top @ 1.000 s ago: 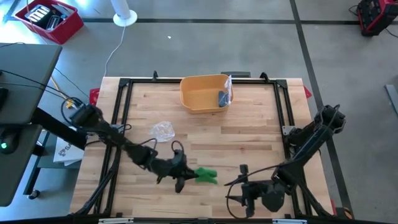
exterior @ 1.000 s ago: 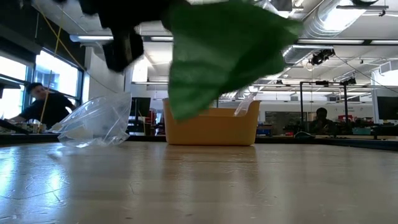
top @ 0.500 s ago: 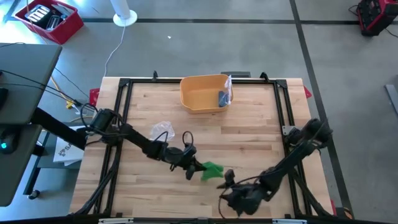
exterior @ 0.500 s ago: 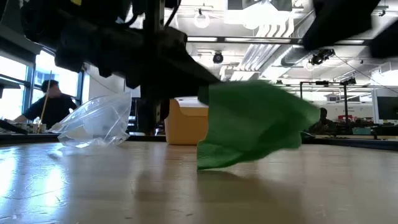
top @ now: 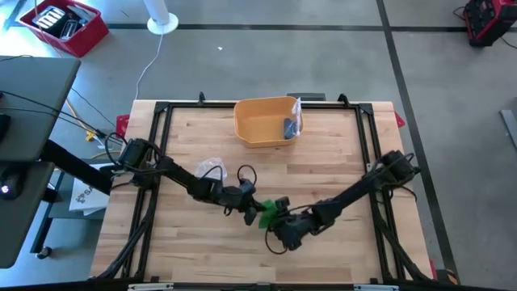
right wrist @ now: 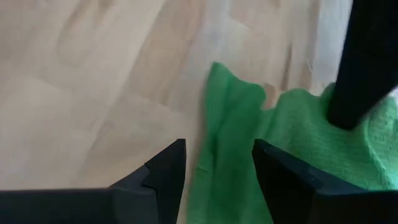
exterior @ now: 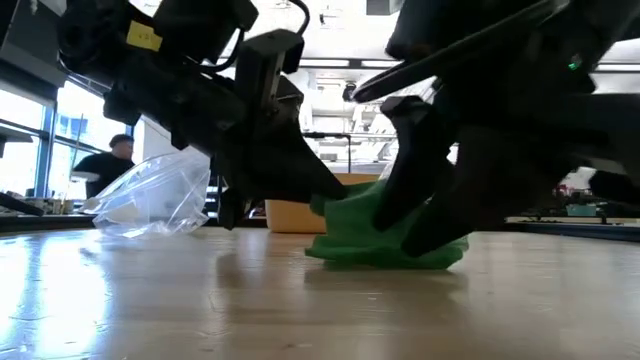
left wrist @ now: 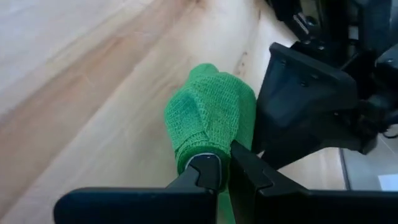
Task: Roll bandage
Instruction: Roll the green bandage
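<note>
I'm looking at a lab or workshop floor: exposed ducts and strip lights are hanging overhead, a person is sitting at a bench by the windows, a red bin of gear is sitting on the grey concrete floor, and the wooden table is sitting inside a black frame.
</note>
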